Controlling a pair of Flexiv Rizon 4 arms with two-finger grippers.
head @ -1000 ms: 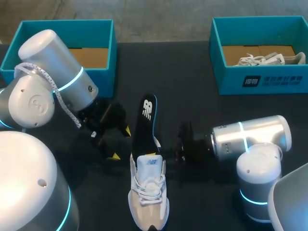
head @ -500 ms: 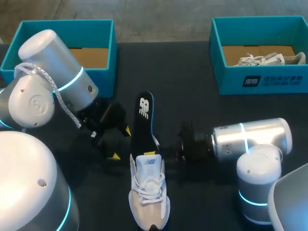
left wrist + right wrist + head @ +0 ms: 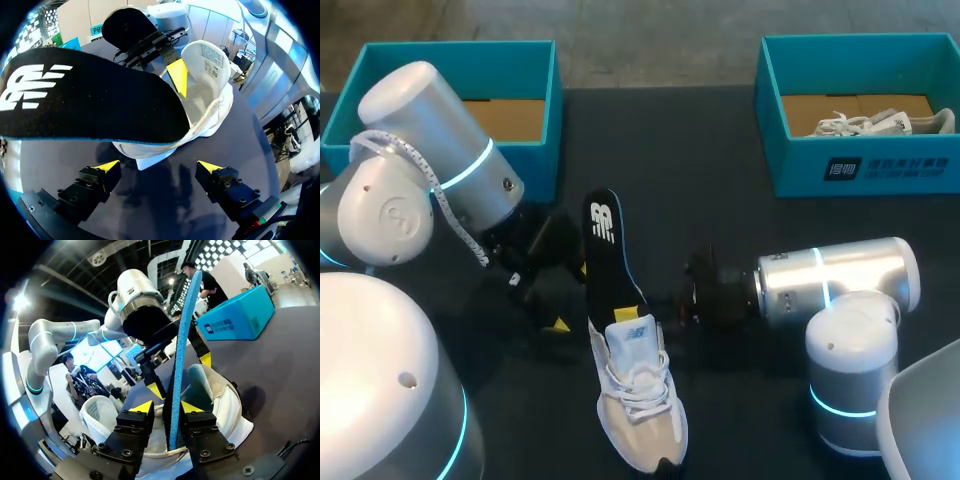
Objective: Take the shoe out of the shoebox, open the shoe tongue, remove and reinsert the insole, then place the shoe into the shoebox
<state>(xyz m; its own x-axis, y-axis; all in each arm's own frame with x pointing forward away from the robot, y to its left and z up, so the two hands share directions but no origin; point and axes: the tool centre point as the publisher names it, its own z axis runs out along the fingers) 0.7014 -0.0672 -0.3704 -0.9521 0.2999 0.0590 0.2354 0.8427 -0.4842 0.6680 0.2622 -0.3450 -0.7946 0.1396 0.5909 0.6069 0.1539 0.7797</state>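
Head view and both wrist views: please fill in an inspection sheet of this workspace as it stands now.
Surface: dark table, flat, nothing spilled.
Job's things: white shoe lies on the table between the arms. The black insole sticks up out of its opening. The left shoebox shows no shoe. The right shoebox holds a second shoe.
Clutter: nothing seen.
Grippers: right gripper is part open around the insole's edge. The left gripper is open and empty, facing the shoe from below the insole.
Cables: a white cable runs over the left arm.
Surroundings: people beyond the table.
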